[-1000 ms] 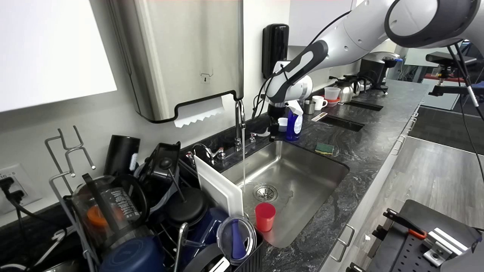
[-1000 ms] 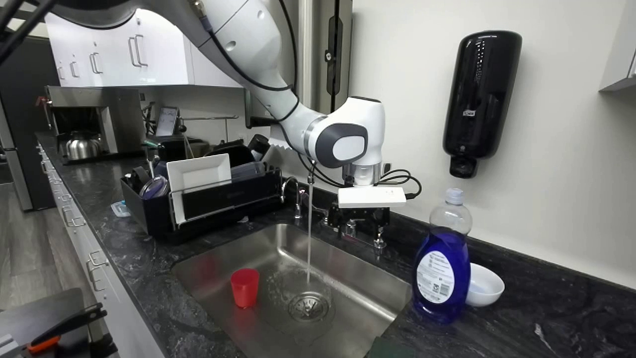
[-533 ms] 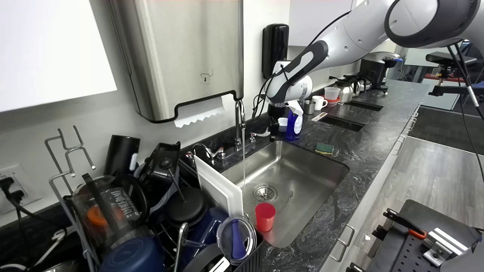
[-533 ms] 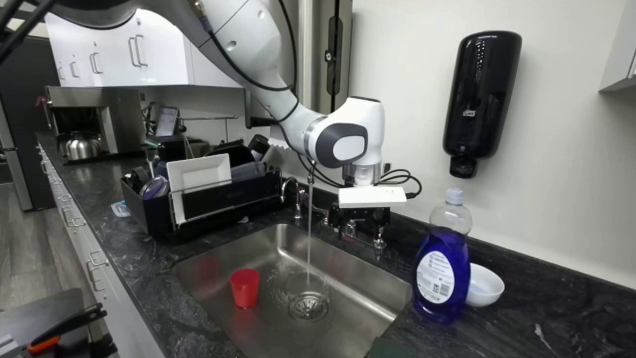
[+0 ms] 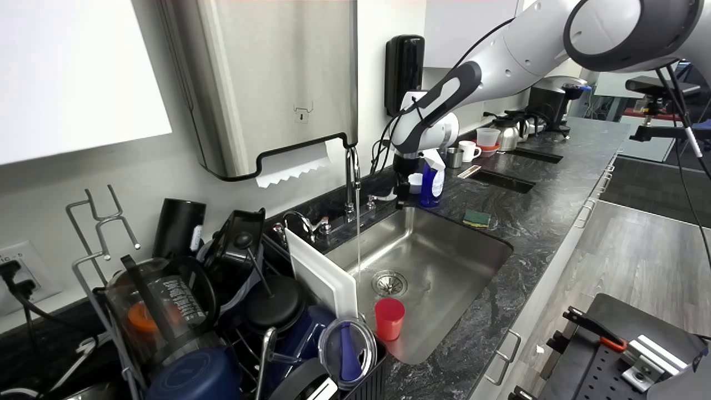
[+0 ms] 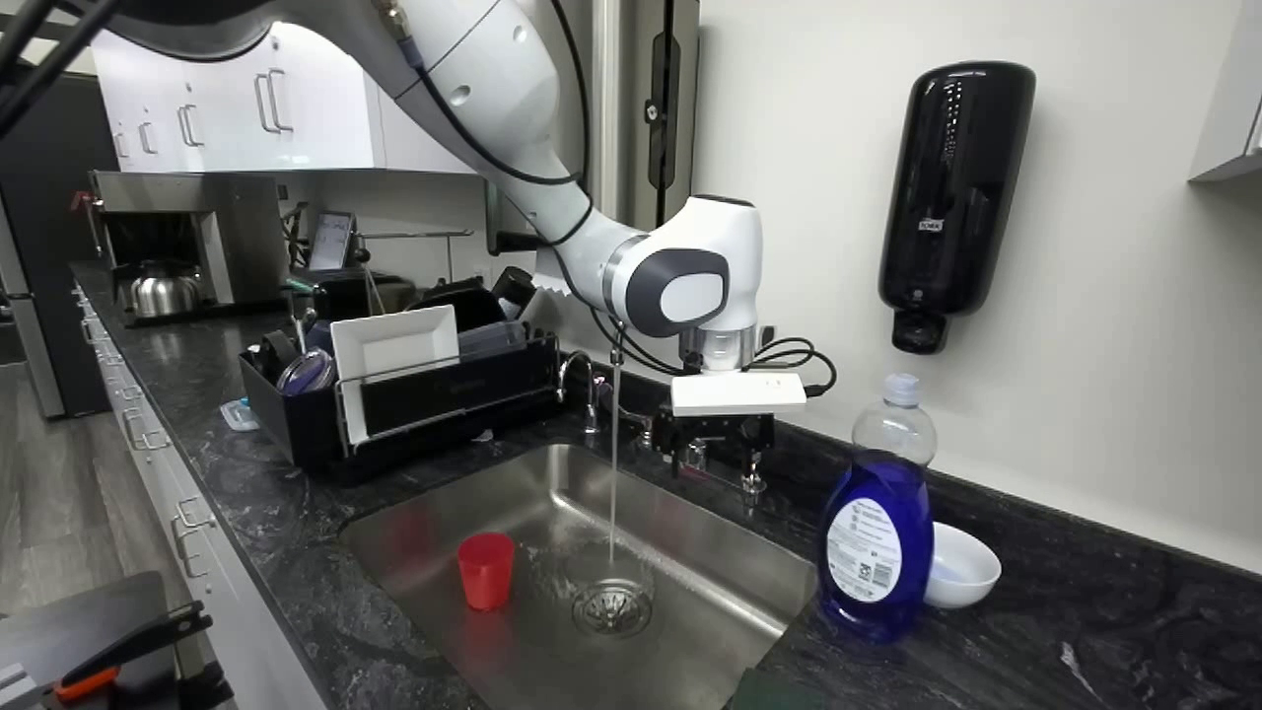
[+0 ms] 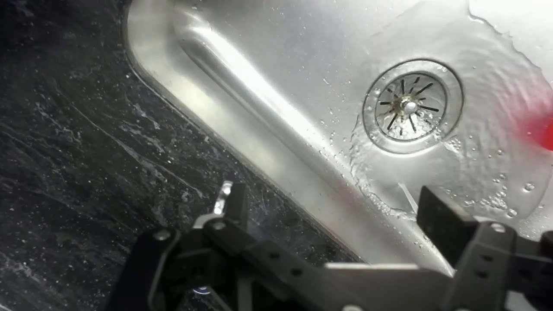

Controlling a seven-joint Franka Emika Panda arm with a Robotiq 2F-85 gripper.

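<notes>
A: How do the jaws stand?
B: Released; in the wrist view the 2 fingers [image 7: 445, 224] are spread wide above the back edge of the sink [image 6: 720, 547].
A: What's nearest to them?
B: A shiny tap lever [image 5: 384, 197], behind the sink. Whether they touch it, I can't tell.
A: Any water?
B: Yes, a thin stream of water [image 6: 613, 454] falls from the tall spout [image 5: 349, 180], near the drain [image 7: 412, 106].
A: And the red cup [image 6: 486, 570]?
B: Standing in the sink, well apart from the jaws.
A: What's on the worktop [image 6: 1085, 616]?
B: A bottle of blue liquid [image 6: 876, 537] beside the sink, a white bowl [image 6: 964, 567] just behind it, and a green-and-yellow sponge [image 5: 476, 218]. In both exterior views, the dish rack [image 6: 473, 390] holds a white plate [image 6: 399, 340].
</notes>
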